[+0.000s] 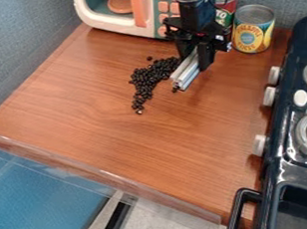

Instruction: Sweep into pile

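The black two-finger pincer [196, 56] has its fingers closed in on a ribbed, silver-grey metal bar [187, 74], one finger to each side, with only the bar's width between them. The bar slants down to the wood-grained brown worktop [158, 141], its free end low among the beans' outer edge, presumably so that it can serve as a scraper where bare fingertips would let small things slip past. The small, glossy black beans [150, 78] lie in front of the cream toy microwave with salmon-pink buttons [109, 24], bunched thickest on their microwave side and trailing into a thin tail away from it. That tail and a stray or two look like what needs pushing in; a hasty stroke could scatter them.

The yellow-labelled tin can [253, 28] and the red-and-green tin can [224, 11] stand beside the microwave, probably as kitchen dressing, outside the likely sweeping path. Both carry printed labels, the yellow one with a round blue emblem below its lettering. I can make out no writing on the microwave.
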